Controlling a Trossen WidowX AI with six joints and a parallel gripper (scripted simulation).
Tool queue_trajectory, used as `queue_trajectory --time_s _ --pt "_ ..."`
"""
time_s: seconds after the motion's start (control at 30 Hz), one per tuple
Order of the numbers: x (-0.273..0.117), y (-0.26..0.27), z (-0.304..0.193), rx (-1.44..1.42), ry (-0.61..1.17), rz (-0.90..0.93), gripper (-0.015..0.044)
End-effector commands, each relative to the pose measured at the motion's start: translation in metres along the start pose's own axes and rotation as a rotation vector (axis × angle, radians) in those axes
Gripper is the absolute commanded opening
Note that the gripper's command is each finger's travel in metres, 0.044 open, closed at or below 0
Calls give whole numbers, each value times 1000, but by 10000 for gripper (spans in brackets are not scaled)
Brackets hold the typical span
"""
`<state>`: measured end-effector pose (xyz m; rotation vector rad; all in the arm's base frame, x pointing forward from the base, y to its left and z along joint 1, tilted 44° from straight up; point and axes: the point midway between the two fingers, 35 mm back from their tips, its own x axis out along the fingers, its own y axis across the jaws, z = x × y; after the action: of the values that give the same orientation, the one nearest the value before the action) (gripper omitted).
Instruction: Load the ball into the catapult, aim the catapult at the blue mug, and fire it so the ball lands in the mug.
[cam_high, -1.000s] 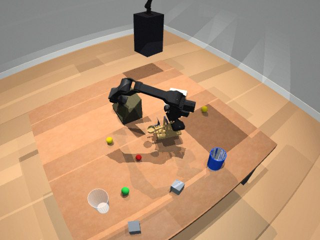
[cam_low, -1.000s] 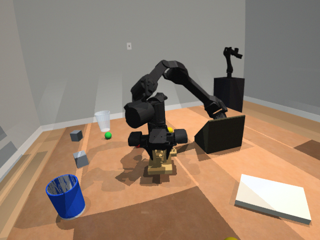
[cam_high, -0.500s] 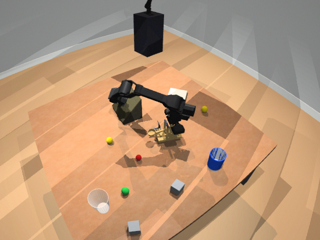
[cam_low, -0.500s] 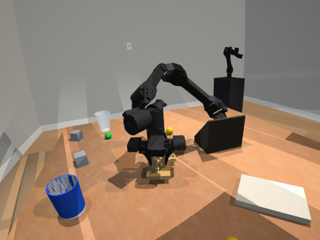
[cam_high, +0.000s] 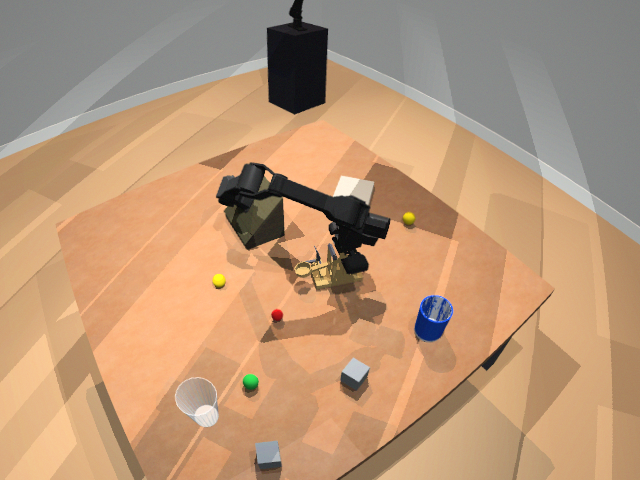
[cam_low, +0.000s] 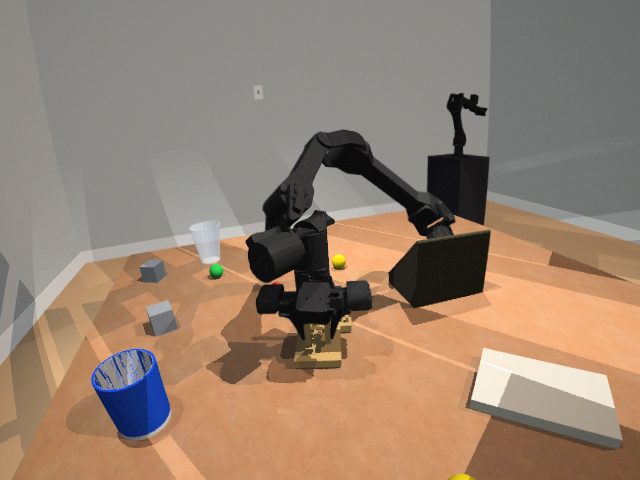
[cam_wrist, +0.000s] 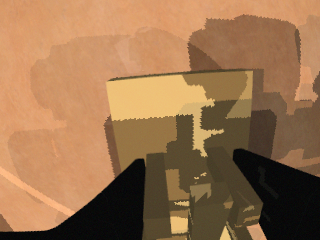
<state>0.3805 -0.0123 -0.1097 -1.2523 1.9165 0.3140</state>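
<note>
My gripper points down and is shut on the tan catapult, one finger on each side of its frame. I cannot tell whether its base touches the table. Its round cup looks empty and points away from the blue mug. The mug stands upright beyond the catapult's other end, off to one side. A red ball lies on the table near the catapult, mostly hidden in the exterior view. A green ball lies farther off.
Yellow balls lie on both sides. A clear cup stands near the green ball. Grey blocks, a dark wedge-shaped block and a white slab are around.
</note>
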Motion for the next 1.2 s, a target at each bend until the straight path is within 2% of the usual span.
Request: queue_trajectory --time_s 0.0,0.03,0.5,0.6,0.8,0.9,0.93,1.17 --pt "-1 0 0 0 -1 -1 0" --pt "-1 0 0 0 -1 -1 0" --pt "-1 0 0 0 -1 -1 368" --pt "-21 -2 2 -1 -3 0 440" --pt "-99 2 2 -4 -4 4 440" --pt "-101 2 1 -4 -4 4 440" --pt "-86 1 5 -13 -5 -6 440" --pt "-94 3 2 -3 3 -4 440"
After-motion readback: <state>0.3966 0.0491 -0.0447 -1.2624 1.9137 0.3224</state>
